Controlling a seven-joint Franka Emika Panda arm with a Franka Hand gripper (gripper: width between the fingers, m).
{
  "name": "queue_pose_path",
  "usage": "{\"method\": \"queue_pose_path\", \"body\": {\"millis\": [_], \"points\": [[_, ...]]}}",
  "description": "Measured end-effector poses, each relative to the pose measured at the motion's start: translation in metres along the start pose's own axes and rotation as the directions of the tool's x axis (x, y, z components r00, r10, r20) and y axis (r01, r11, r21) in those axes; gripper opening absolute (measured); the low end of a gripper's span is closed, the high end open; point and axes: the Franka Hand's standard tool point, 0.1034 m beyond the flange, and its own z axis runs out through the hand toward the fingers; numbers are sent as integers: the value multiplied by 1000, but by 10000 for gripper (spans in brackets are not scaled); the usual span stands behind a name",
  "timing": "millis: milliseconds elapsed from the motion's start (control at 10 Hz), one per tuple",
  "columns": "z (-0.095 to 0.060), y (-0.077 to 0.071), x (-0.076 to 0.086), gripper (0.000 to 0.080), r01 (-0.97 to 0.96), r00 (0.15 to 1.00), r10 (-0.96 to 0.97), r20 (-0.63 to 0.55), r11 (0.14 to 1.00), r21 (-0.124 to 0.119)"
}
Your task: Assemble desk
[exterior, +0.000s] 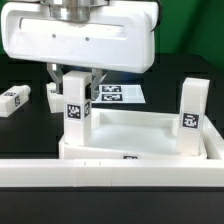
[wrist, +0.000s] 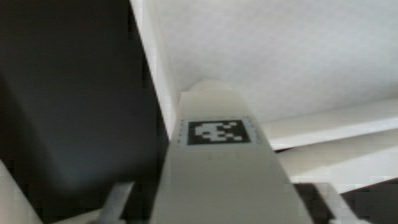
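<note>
Leg (exterior: 75, 112) in gripper (exterior: 75, 90) — bar (exterior: 110, 185) beside tabletop (exterior: 140, 135)

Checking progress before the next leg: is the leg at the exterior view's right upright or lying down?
Upright: the leg stands vertical at a corner of the tabletop, its tag facing the camera.

A: Noted: tabletop (exterior: 140, 135) and upright leg (exterior: 76, 105) look like white plastic, smooth, faint sheen.
B: Agreed. The leg's tag (wrist: 219, 131) is printed black-and-white, matt. The table (exterior: 25, 125) is black and matt; marker board (exterior: 120, 93) flat white.
</note>
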Motion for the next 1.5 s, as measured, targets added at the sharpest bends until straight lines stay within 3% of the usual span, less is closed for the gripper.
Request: {"method": "queue_pose_path", "body": {"millis": [300, 400, 500, 800, 900, 1300, 1500], "points": [[0, 1, 0, 323, -30, 1000, 30, 2, 1000, -1], [-1, -1, -1, 505, -38, 999, 38, 1, 999, 1], [-10, -5, -7, 625, -74, 997, 74, -2, 997, 10], [-27, -18, -38, 648, -267, 964, 266, 28, 963, 45], [-27, -22, -41, 648, -285, 958, 284, 30, 957, 55], [-25, -22, -41, 648, -281, 959, 280, 31, 958, 51], [-23, -26, -56, 648, -408, 912, 406, 49, 912, 44]]}}
